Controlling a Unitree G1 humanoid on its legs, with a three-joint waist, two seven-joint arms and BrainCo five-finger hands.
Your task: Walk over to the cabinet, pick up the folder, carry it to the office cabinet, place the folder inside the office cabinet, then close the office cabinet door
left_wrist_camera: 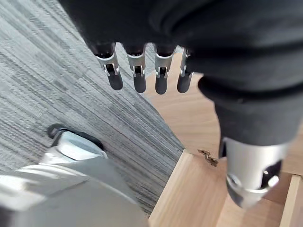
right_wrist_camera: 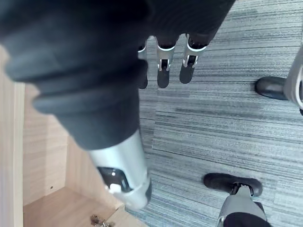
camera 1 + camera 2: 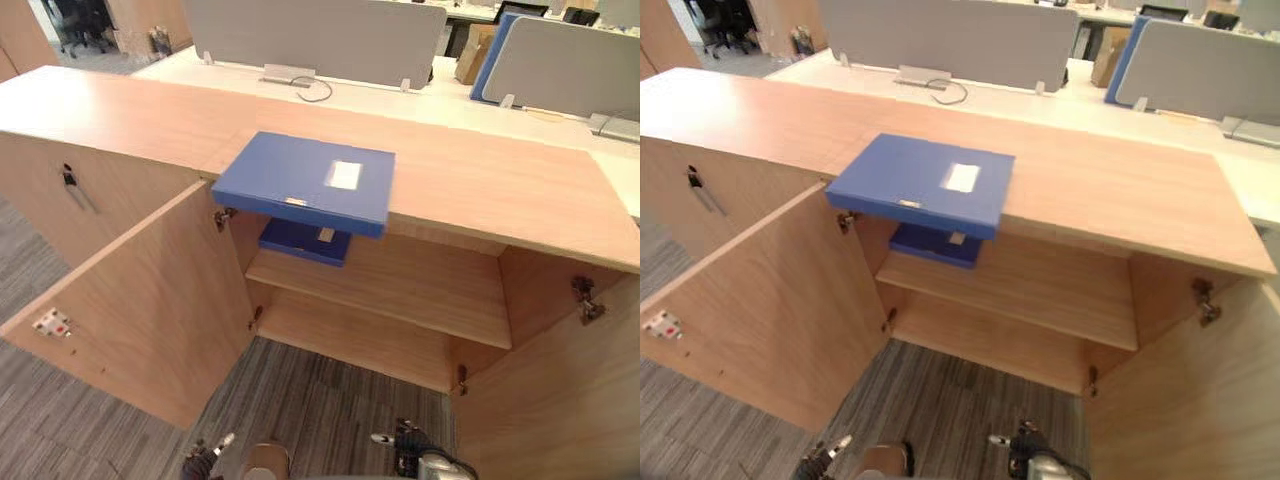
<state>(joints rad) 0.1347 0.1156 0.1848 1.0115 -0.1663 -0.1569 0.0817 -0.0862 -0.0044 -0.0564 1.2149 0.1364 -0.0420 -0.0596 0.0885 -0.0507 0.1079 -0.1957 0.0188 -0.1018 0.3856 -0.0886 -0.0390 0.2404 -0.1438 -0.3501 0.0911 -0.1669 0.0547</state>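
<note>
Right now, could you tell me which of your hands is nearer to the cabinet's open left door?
Left. My left hand hangs low by the bottom corner of the left door; my right hand hangs farther right, in front of the open shelves.

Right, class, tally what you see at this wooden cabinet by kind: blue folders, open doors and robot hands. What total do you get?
Blue folders: 2, the top folder and the shelf folder
Open doors: 2, the left door and the right door
Robot hands: 2, the left hand and the right hand, both empty
Total: 6
</note>
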